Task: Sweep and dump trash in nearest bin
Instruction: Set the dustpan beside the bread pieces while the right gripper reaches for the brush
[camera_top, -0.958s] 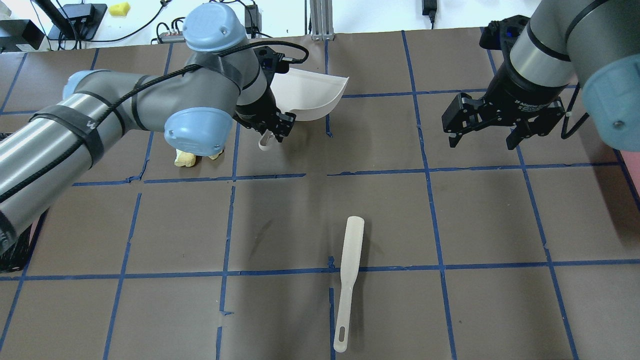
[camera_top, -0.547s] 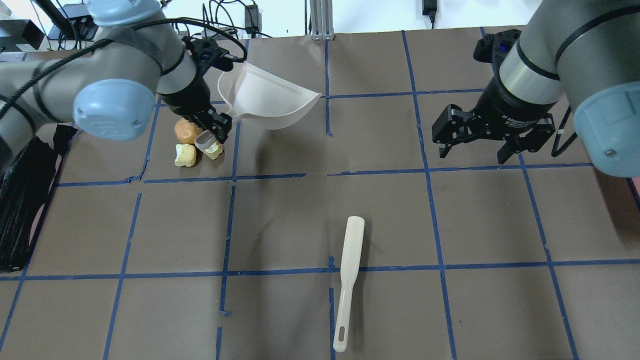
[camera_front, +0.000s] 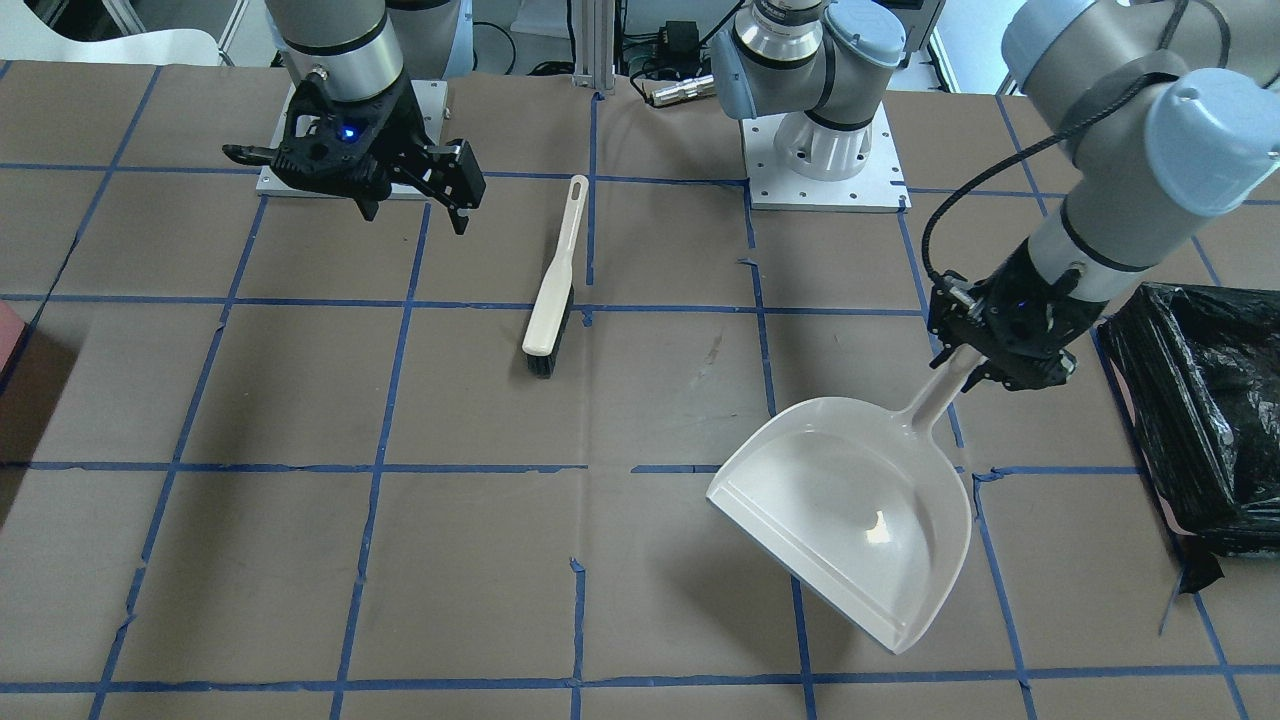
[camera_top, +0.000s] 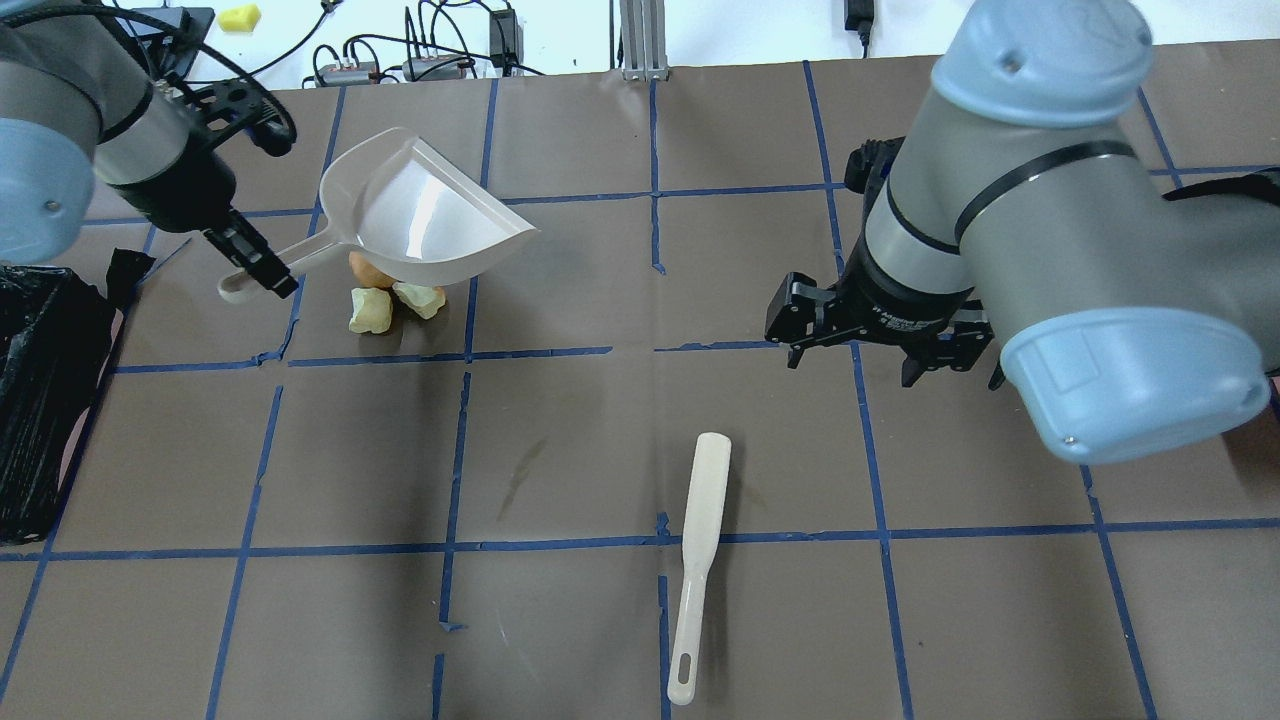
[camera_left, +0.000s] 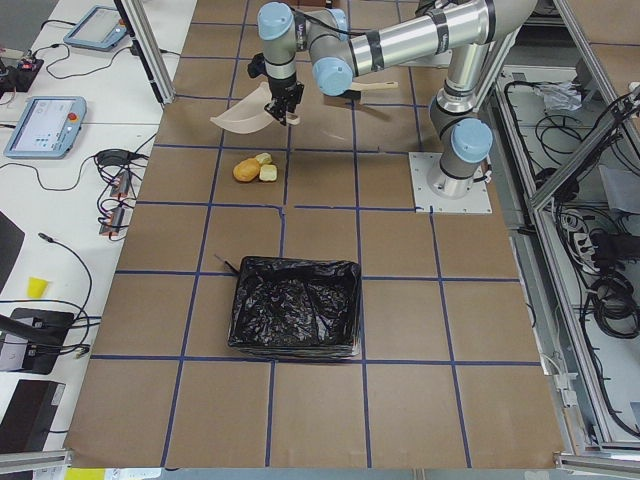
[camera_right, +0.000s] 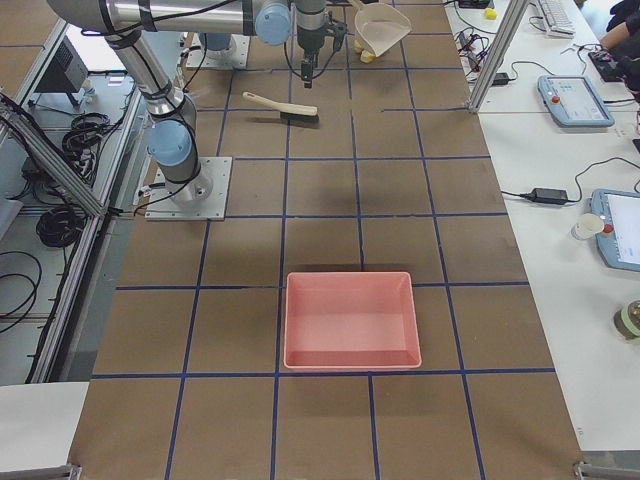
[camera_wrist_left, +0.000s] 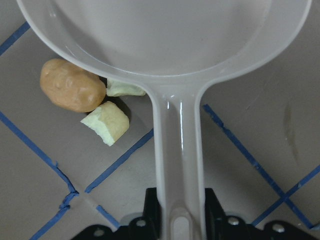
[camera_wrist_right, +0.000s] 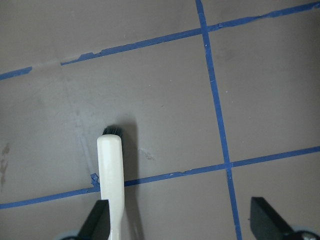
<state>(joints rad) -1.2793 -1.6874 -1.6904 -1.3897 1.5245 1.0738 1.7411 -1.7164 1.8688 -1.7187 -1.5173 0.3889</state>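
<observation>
Your left gripper (camera_top: 262, 275) clamps the dustpan (camera_top: 420, 215) handle, with the trash (camera_top: 372, 310) just beside it, partly beneath. Your right gripper (camera_top: 852, 362) hangs spread

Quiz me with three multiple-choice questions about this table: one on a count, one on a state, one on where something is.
1. How many pieces of trash lie on the table? A two; B three; C five.
2. The dustpan is: A full of trash; B lying unheld on the table; C empty, held by the left gripper.
3. Where is the brush? A lying on the table; B inside the dustpan; C hanging off the table's edge.

Answers:
1 B: three pieces show beside the dustpan in the left wrist view.
2 C: its scoop is bare and the left gripper clamps its handle.
3 A: it lies flat, and the right gripper hangs open above the table, holding nothing.
</observation>
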